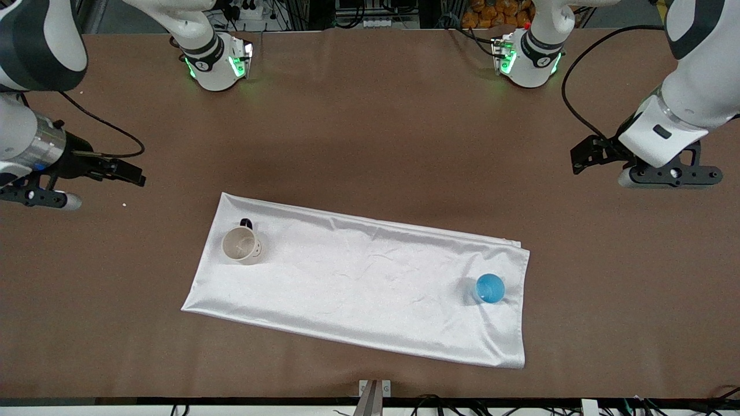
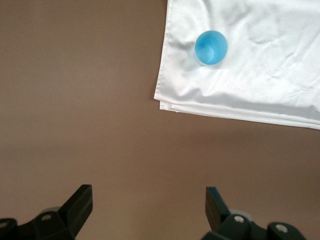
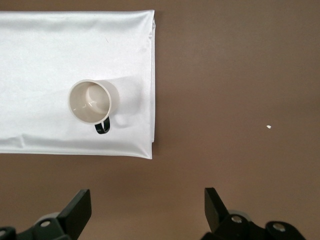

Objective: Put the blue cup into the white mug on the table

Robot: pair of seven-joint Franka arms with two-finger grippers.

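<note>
The small translucent blue plastic cup (image 1: 490, 288) stands upright on the white cloth (image 1: 358, 277), toward the left arm's end of the brown desk (image 1: 370, 127), well apart from the off-white mug (image 1: 241, 245). The left tool (image 2: 147, 207), fingers spread, hovers over bare desk nearby; the right tool (image 3: 147, 207), also spread, is moving.

Nothing stands between blue cup (image 1: 490, 288) and white mug (image 1: 241, 245) on the cloth (image 1: 358, 277).
</note>
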